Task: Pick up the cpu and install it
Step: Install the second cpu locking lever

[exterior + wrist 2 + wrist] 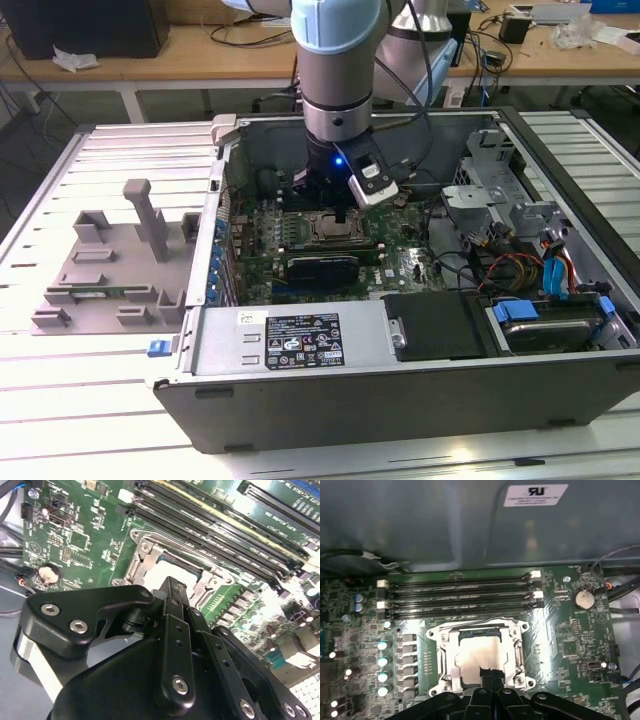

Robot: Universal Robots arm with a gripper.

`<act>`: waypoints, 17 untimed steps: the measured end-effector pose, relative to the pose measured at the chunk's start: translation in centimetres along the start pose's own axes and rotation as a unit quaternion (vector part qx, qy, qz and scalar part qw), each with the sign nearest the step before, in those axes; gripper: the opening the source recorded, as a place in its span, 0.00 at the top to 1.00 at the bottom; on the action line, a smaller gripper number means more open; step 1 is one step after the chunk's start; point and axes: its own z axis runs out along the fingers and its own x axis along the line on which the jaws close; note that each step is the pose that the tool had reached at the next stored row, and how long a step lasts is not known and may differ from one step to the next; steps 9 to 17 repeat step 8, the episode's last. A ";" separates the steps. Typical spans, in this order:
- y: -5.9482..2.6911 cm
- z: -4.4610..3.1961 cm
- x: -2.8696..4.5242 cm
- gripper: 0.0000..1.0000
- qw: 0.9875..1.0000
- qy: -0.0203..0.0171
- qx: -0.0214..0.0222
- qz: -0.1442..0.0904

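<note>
So right now I've got the hand (487, 676) down inside the open PC case (300, 340), fingertips pinched together right over the cpu (482, 657). The chip sits flat inside the socket frame (445, 655) on the motherboard (560, 635), just below the RAM slots (460, 592). The fingers aren't gripping its edge; they're shut on nothing. My guess: it's light, stiff and slick on that metal top, with a delicate underside, so the side edges are where to hold it. Grey tray (110, 270) sits on the worktop (100, 400) beside the case.
</note>
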 end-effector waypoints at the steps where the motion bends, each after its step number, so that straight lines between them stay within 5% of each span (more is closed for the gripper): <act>1: 0.00 0.00 0.00 0.89 1.000 0.000 0.000 0.000; 17: 0.03 0.01 0.00 0.89 1.000 0.000 0.000 0.000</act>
